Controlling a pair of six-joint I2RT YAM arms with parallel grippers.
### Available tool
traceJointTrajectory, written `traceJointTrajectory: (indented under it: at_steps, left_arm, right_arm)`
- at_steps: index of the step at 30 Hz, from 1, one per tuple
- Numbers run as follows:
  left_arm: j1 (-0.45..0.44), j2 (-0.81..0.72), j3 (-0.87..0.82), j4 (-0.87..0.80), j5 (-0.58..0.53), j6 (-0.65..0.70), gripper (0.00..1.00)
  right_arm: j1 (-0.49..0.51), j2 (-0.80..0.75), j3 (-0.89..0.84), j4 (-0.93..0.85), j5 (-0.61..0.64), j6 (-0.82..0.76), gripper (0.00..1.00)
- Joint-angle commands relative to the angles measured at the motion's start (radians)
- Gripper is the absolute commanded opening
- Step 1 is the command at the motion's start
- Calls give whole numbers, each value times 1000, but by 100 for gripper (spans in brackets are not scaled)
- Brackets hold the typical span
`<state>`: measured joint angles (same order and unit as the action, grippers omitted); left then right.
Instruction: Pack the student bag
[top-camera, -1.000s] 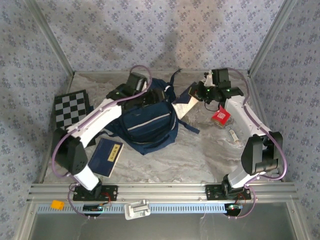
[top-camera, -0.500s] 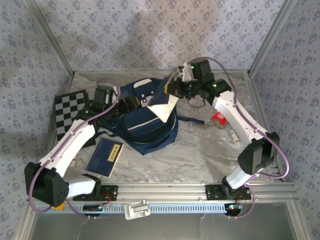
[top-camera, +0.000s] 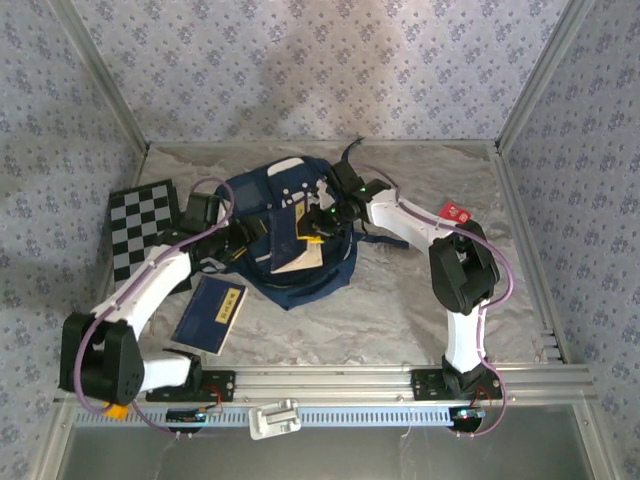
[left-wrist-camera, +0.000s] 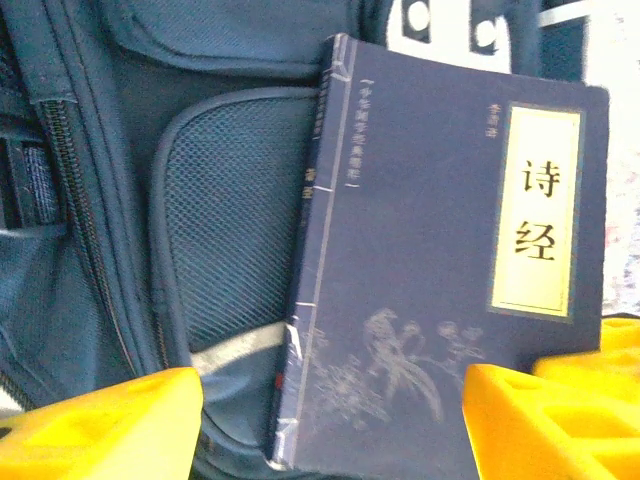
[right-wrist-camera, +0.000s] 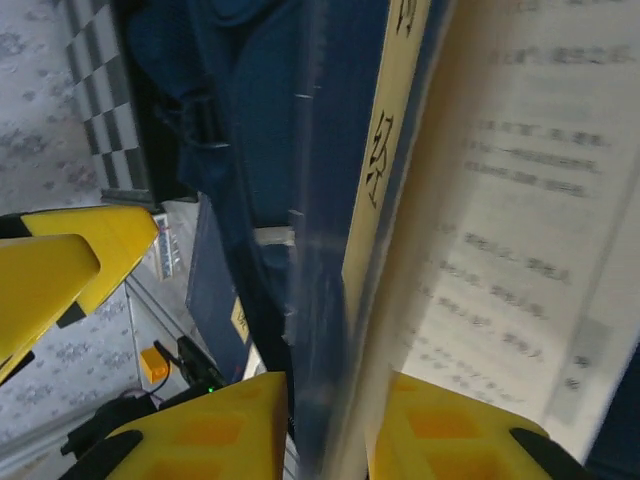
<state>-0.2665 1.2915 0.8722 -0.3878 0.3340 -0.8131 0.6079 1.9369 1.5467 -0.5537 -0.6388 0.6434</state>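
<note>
One navy yellow-labelled paper booklet (left-wrist-camera: 420, 250), flanked by my right gripper (right-wrist-camera: 330, 430), clamped or loosed I cannot tell, has swung onto the navy fabric student bag (top-camera: 300, 285), ready to pack; left gripper (left-wrist-camera: 330, 385) gapes just beside.

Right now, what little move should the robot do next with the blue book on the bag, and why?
Probably the right gripper should nudge the blue booklet down into the student bag. The booklet sits between its fingers, yet nearly the whole cover lies in plain sight across the bag, not tucked in. The left gripper hovers open beside it.
</note>
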Motion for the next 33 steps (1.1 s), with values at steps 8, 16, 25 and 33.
traceJointTrajectory:
  at_steps: [8,16,25,33]
  left_arm:
    - [-57,162,-6,97,33,5,57]
    - [-87,212,-28,130,43,-3,43]
    - [-88,218,-47,102,6,5,33]
    - [-101,211,-51,113,8,-7,30]
  right_arm:
    - [-6,-15,6,-190,207,-77,54]
    - [44,79,15,-169,190,-55,59]
    - [45,0,-12,-12,46,-23,57]
    - [34,-43,-83,102,-7,25,51]
